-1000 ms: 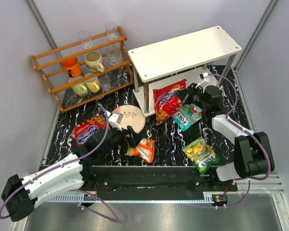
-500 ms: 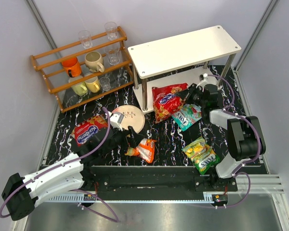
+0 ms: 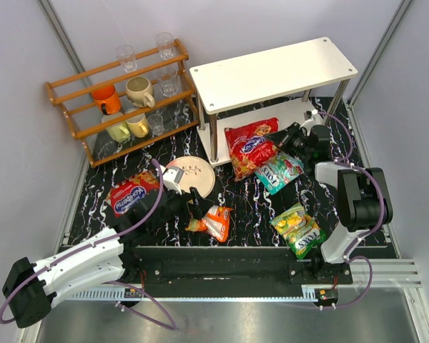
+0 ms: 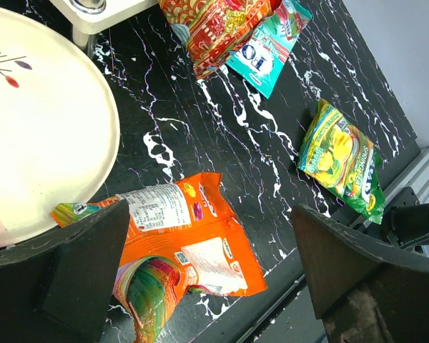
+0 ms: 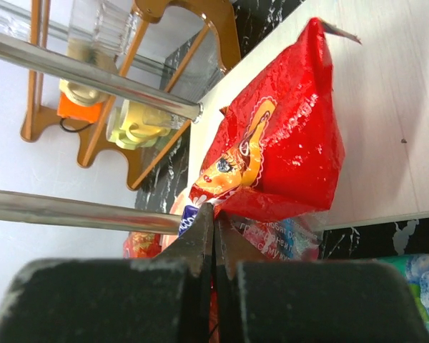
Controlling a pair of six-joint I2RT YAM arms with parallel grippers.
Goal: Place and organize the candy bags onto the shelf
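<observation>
1. Two hands: the right hand (image 5: 213, 214) is pinched tight on a corner of the red bag (image 5: 286, 136); the left hand (image 3: 191, 199) gapes empty above the orange bag (image 3: 216, 221), near the tabletop's front edge.
2. Half on the lower tier of the shelf (image 3: 272, 71), toward the front left corner, that slick bag might slide off once released.
3. Five candy bags: red bag, second red bag (image 3: 131, 194), orange bag, teal bag (image 3: 279, 171), yellow-green bag (image 3: 300, 230); one shelf.

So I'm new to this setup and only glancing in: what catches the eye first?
The red bag, pinched by the right end effector, lying partly on the lower tier of the white shelf. Next, the orange bag on the black marbled table beneath the open left end effector.
</observation>
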